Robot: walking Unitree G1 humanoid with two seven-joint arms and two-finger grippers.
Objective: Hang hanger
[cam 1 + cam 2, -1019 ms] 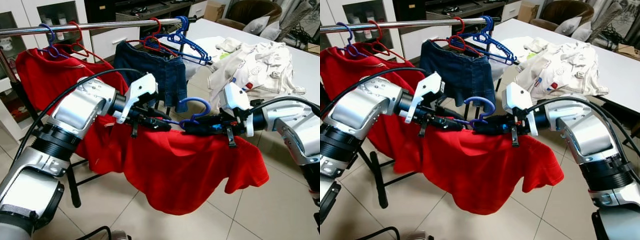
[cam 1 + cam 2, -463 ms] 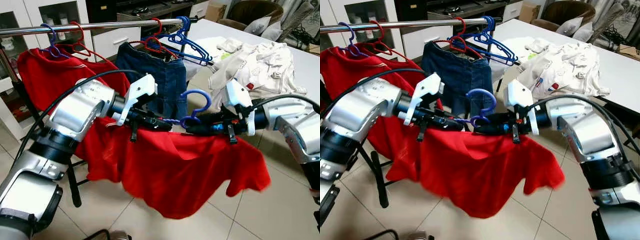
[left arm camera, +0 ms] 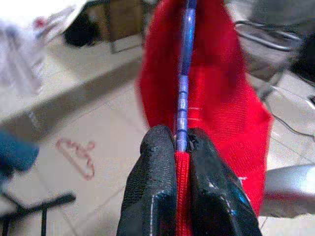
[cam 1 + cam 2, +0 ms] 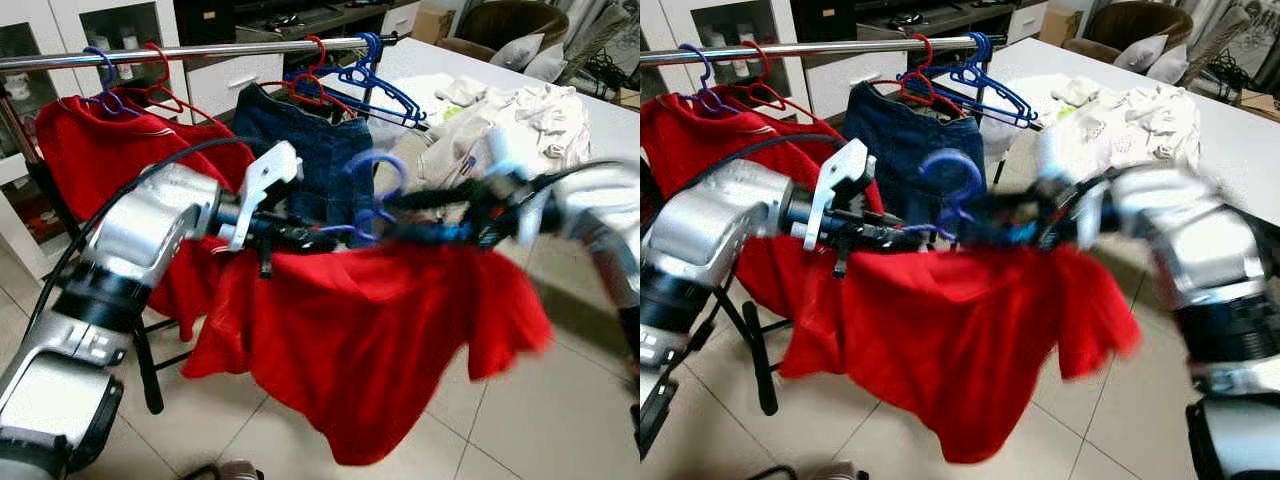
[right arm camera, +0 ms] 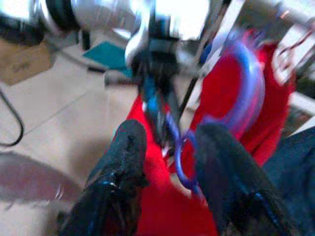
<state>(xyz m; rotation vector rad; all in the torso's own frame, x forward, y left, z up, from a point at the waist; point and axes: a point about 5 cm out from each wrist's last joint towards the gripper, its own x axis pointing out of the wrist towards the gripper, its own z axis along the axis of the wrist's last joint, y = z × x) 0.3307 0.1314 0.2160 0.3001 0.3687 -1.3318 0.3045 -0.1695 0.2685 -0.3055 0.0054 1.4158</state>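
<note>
While our left gripper (image 3: 181, 147) stays clamped on the blue hanger (image 3: 184, 73) and the red shirt (image 4: 370, 340) draped over it, we hold both below the rail (image 4: 200, 50). Our right gripper (image 5: 170, 147), blurred, has fingers apart around the hook. Swinging this fast, we judge the shirt could slide off, or the hook could miss the rail's crowded right end.

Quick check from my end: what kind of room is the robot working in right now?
Most likely a home living or dining area used for laundry. A metal clothes rail carries hung garments and hangers, a white table holds a heap of pale clothes, and there are white cabinets and a tiled floor.
</note>
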